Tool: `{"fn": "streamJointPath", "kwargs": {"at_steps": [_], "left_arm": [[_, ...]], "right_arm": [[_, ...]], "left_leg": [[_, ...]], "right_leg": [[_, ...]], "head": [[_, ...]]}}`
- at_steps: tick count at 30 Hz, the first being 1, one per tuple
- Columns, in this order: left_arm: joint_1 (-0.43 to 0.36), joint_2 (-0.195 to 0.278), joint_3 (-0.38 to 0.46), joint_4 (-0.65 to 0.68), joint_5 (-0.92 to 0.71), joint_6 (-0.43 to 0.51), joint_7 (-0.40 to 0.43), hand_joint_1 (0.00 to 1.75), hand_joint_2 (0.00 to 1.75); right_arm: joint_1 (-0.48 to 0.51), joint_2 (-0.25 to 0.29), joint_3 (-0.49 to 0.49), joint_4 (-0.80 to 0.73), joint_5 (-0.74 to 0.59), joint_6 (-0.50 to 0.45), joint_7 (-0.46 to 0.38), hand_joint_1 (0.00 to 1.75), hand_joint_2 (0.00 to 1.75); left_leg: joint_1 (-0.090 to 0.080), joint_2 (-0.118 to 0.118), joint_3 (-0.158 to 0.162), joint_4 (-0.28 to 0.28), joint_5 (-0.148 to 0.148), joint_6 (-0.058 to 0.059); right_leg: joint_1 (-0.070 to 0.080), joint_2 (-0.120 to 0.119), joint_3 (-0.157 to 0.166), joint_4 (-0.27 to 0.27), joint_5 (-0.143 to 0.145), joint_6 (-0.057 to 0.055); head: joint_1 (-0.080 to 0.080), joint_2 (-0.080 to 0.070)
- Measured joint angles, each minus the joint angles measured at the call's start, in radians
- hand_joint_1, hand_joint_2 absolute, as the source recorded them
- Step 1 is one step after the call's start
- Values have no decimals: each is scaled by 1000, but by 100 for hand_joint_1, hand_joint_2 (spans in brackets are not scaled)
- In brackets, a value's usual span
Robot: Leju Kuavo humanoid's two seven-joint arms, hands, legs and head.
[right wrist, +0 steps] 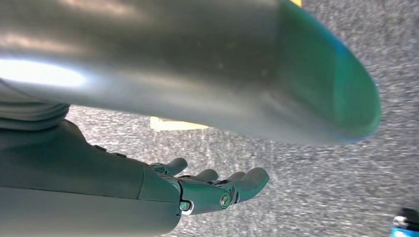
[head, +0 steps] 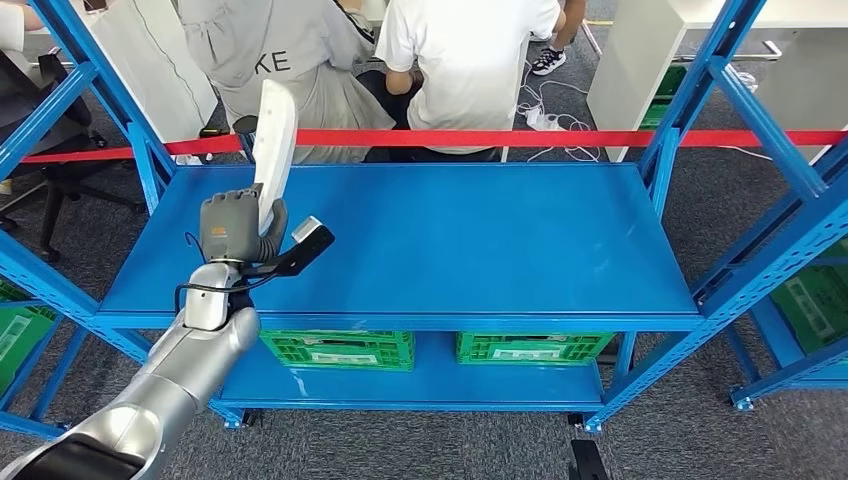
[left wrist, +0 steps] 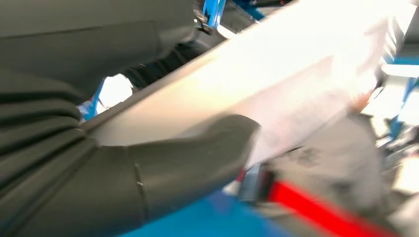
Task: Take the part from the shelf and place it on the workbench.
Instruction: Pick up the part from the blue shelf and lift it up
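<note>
Our left hand (head: pixel 237 228) grips the white part (head: pixel 273 150) upright above the shelf (head: pixel 450 240), its fingers largely hidden behind it. Below: 2 green crates (head: pixel 338 349), contents unreadable. Our right hand (right wrist: pixel 217 190) hangs empty, fingers apart.

Left hand (head: pixel 237 228) grips long flat white plastic part (head: pixel 273 145) near its lower end, part upright, tilted slightly, rising above fingers. Blue metal shelf board (head: pixel 450 240) beneath and right of hand. Red barrier tape (head: pixel 560 138) beyond. Green plastic crates (head: pixel 340 349) on lower level, below hand.
</note>
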Motion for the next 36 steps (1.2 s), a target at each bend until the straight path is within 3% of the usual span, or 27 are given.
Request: {"fn": "streamJointPath", "kwargs": {"at_steps": [4, 9, 23, 29, 32, 34, 36], "left_arm": [[27, -68, 166, -79, 202, -12, -276, 175, 175], [100, -113, 236, -200, 446, -165, -415, 175, 175], [265, -133, 215, -497, 673, -394, -462, 175, 175], [308, -134, 200, -584, 698, -418, -458, 175, 175], [323, -134, 198, -618, 706, -429, -456, 175, 175], [337, -135, 197, -642, 707, -429, -452, 175, 175], [356, -135, 196, -661, 708, -427, -447, 175, 175]], "right_arm": [[14, -2, -3, 0, 11, 1, 4, 0, 0], [18, -6, -6, 0, 19, 8, 10, 0, 0], [19, -14, -15, 0, 15, 9, 6, 0, 0], [22, -19, -16, 0, 19, 7, 6, 0, 0], [27, -22, -16, 0, 29, 2, 9, 0, 0], [30, -26, -15, 0, 40, 0, 13, 0, 0], [33, -30, -15, 0, 53, -1, 16, 0, 0]], "left_leg": [[0, 2, 0, 0, -1, 0], [0, 2, 0, 0, -1, 1], [-4, 3, -2, 3, -4, 4], [-7, 3, -5, 11, -9, 13], [-6, 4, -5, 7, -2, 23], [1, 7, -2, -5, 10, 31], [5, 12, -3, -10, 16, 35]], "right_leg": [[-1, 2, 0, -1, 0, 0], [0, 1, 0, -1, 0, 0], [-2, 1, -1, -2, 0, 2], [-5, 1, 0, -2, 0, 12], [-7, 1, 1, -4, 2, 21], [-6, 0, -9, 22, -22, 29], [-6, -2, -51, 124, -87, 36]], "head": [[0, 0], [0, 0], [0, 0], [0, 0], [0, 0], [2, 0], [5, 0]]}}
